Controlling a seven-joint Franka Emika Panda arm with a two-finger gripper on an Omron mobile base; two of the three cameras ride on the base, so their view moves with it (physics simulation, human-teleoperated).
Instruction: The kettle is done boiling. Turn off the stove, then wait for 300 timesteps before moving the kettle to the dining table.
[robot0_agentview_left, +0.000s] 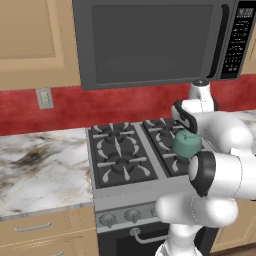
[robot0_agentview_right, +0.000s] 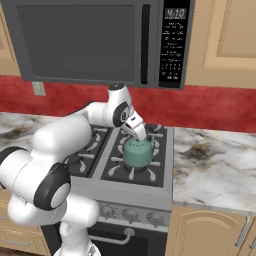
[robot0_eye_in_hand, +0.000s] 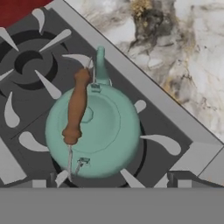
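Overhead, two fingers (robot0_eye_in_hand: 52, 179) spread apart above one kettle (robot0_eye_in_hand: 94, 131) on the stove's (robot0_agentview_left: 120, 155) four burners.

I see: microwave (robot0_agentview_left: 150, 42) dark grey, landmark | red backsplash (robot0_agentview_left: 100, 107) just below it | wall outlet (robot0_agentview_left: 44, 98) lower left | marble counter (robot0_agentview_left: 40, 170) beneath

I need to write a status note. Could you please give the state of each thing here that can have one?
kettle: upright on the front right burner, not held.
gripper: open, poised above the kettle.
stove: no flame visible; knob positions too small to tell.
microwave: door closed, clock display lit.
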